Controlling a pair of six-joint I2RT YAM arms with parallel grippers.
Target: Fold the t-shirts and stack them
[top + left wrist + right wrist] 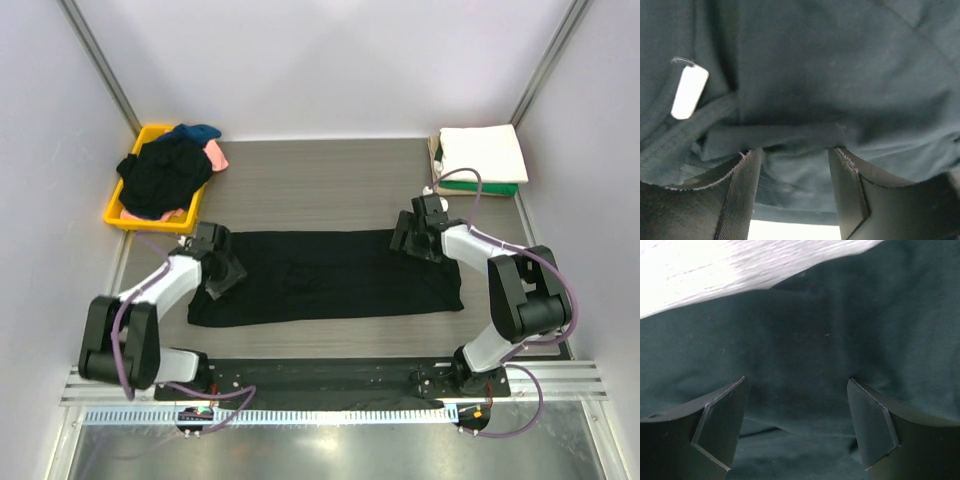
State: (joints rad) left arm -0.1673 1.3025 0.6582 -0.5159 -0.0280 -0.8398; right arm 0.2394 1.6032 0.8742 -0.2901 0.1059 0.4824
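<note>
Beyond the right tool (412,232) folded shirts (483,152) are stacked, the black shirt (330,275) is laid part-folded on the counter (320,180) between it and the left tool (222,268), both spread, and a heap (165,175) is left unfolded beyond the latter.

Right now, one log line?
black shirt: spread flat | left tool: open, at its left end | right tool: open, at far right corner
</note>
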